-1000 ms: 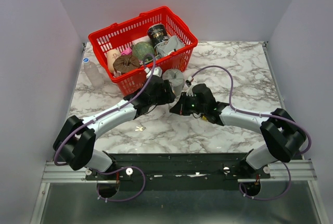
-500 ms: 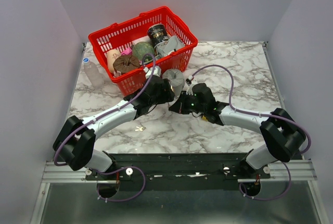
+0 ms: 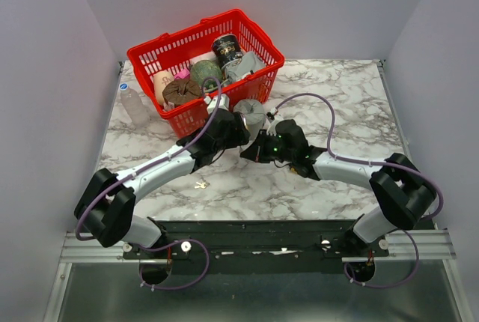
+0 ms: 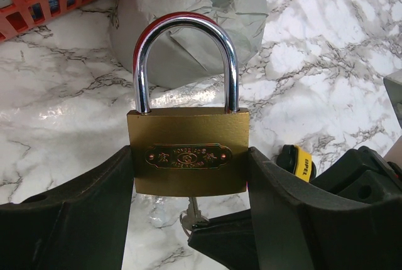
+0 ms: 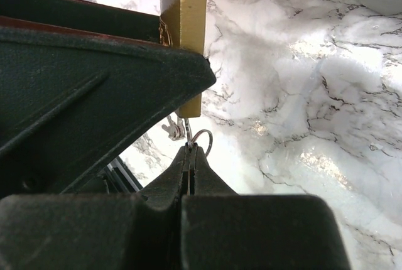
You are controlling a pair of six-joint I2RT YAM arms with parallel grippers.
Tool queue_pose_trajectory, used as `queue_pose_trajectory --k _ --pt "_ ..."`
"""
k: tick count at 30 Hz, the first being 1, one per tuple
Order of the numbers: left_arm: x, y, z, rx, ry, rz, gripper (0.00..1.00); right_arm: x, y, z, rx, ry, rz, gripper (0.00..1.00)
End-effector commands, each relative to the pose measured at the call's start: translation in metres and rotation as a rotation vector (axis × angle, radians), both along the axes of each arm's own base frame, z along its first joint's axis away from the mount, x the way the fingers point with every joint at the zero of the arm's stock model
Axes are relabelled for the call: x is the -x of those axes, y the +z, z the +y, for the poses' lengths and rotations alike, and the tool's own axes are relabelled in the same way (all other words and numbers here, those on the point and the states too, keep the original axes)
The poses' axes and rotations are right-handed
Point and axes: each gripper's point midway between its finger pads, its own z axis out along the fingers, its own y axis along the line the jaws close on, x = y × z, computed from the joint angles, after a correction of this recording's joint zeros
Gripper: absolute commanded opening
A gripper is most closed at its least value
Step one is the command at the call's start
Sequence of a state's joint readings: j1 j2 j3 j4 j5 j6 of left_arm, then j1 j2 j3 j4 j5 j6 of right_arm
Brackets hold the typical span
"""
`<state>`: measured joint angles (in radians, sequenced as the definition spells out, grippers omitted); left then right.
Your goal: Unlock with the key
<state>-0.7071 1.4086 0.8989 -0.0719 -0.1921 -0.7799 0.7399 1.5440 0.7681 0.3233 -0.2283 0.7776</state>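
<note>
A brass padlock (image 4: pixel 188 157) with a closed silver shackle stands upright between the fingers of my left gripper (image 4: pixel 188 183), which is shut on its body. My right gripper (image 5: pixel 191 151) is shut on a small silver key (image 5: pixel 188 133) with a wire ring (image 5: pixel 205 138). The key's blade points up into the underside of the padlock (image 5: pixel 186 37). In the left wrist view the key (image 4: pixel 193 210) pokes out just below the brass body. In the top view the left gripper (image 3: pixel 238 133) and right gripper (image 3: pixel 251 150) meet in front of the basket.
A red basket (image 3: pixel 263 43) holding several items stands at the back left. A grey crumpled bundle (image 3: pixel 251 112) lies just behind the grippers. A clear bottle (image 3: pixel 135 105) lies left of the basket. A loose pair of keys (image 3: pixel 200 184) lies on the marble near the left arm.
My right gripper has moved a little left and away from the bases, closing in under the padlock. The left gripper has shifted slightly with it.
</note>
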Motion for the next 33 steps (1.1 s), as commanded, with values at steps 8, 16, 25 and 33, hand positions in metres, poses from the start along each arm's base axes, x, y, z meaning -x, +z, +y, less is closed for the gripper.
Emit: queue_pose_trajectory --k 8,16,25,33 --pt "0.028 0.013 -0.023 0.090 -0.105 0.033 0.00 -0.061 0.088 0.002 -0.160 -0.165 -0.271 0.01" --pt "0.030 0.008 -0.024 0.069 -0.105 0.034 0.00 -0.062 0.104 -0.003 -0.195 -0.185 -0.284 0.01" --pt "0.031 0.008 -0.024 0.045 -0.102 0.022 0.00 -0.062 0.108 -0.005 -0.203 -0.189 -0.288 0.01" --pt "0.033 0.010 -0.026 0.054 -0.109 0.019 0.00 -0.067 0.096 -0.009 -0.175 -0.214 -0.277 0.01"
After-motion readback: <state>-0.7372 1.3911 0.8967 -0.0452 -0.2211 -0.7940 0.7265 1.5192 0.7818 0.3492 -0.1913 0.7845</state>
